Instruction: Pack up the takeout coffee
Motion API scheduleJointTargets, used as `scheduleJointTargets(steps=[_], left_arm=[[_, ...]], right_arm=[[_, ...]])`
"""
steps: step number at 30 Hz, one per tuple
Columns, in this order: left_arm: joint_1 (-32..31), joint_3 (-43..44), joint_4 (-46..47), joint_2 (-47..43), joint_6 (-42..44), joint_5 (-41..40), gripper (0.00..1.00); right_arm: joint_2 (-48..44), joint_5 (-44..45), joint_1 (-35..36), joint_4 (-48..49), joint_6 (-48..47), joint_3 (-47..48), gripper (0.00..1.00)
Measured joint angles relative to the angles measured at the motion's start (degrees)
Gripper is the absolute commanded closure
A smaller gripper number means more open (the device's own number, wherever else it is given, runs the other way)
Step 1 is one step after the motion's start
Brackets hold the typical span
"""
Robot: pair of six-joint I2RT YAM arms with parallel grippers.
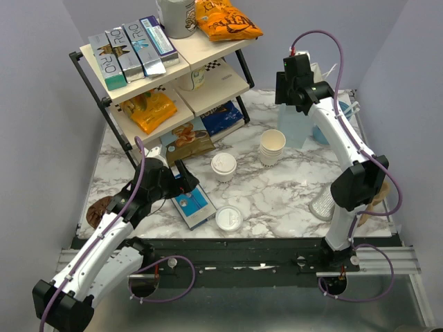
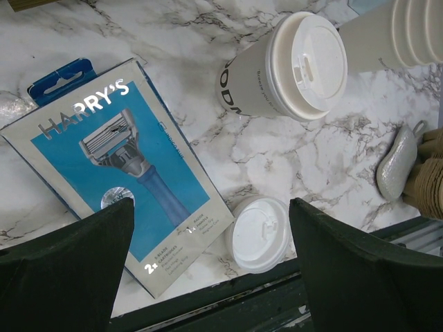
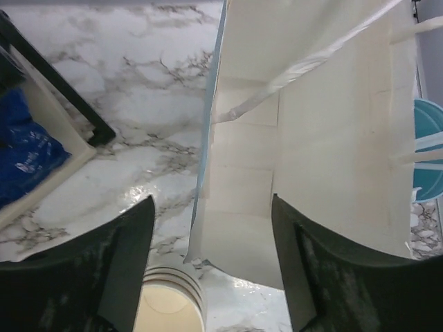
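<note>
The takeout coffee (image 1: 223,166) stands upright with its lid on, mid-table on the marble top (image 1: 291,197), between the stack of cups (image 1: 272,146) and the razor pack (image 2: 118,173), touched by nothing. The left gripper (image 2: 211,207) hangs spread wide over the razor pack and a loose lid (image 2: 257,234), near the cup. At the far right, the right gripper (image 3: 211,200) has its jaws apart astride the edge of a light-blue paper bag (image 3: 332,138).

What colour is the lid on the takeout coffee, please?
The lid is white; left wrist view.

Cup stack (image 3: 169,308) cropped at our right wrist view's foot, light-blue bag (image 3: 311,138) cut off above, brown disc (image 1: 97,209) unidentifiable.
</note>
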Motion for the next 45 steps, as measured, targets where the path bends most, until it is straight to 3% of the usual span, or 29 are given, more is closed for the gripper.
scheduleJointTargets(steps=[3, 4, 7, 8, 19, 33, 45], left_arm=[[0.00, 0.00, 0.00, 0.00, 0.00, 0.00, 0.01], [0.00, 0.00, 0.00, 0.00, 0.00, 0.00, 0.01], [0.00, 0.00, 0.00, 0.00, 0.00, -0.04, 0.01], [0.00, 0.00, 0.00, 0.00, 0.00, -0.07, 0.01], [0.02, 0.00, 0.02, -0.04, 0.00, -0.09, 0.01], [0.07, 0.00, 0.59, -0.02, 0.00, 0.11, 0.01], [0.07, 0.00, 0.90, 0.02, 0.00, 1.33, 0.01]], right_arm=[[2.05, 0.11, -0.26, -1.14, 0.02, 0.33, 0.55], [2.60, 0.26, -0.44, -1.40, 0.02, 0.57, 0.74], [3.63, 0.85, -0.57, -1.86, -0.20, 1.03, 0.98], [3.74, 0.96, -0.59, -1.99, -0.26, 1.25, 0.99], [-0.50, 6.29, -0.59, -3.08, -1.90, 0.17, 0.99], [-24.28, 2.73, -0.02, -2.84, -10.95, -21.97, 0.99], [-27.52, 3.56, 3.45, -3.30, -9.05, -27.76, 0.99]])
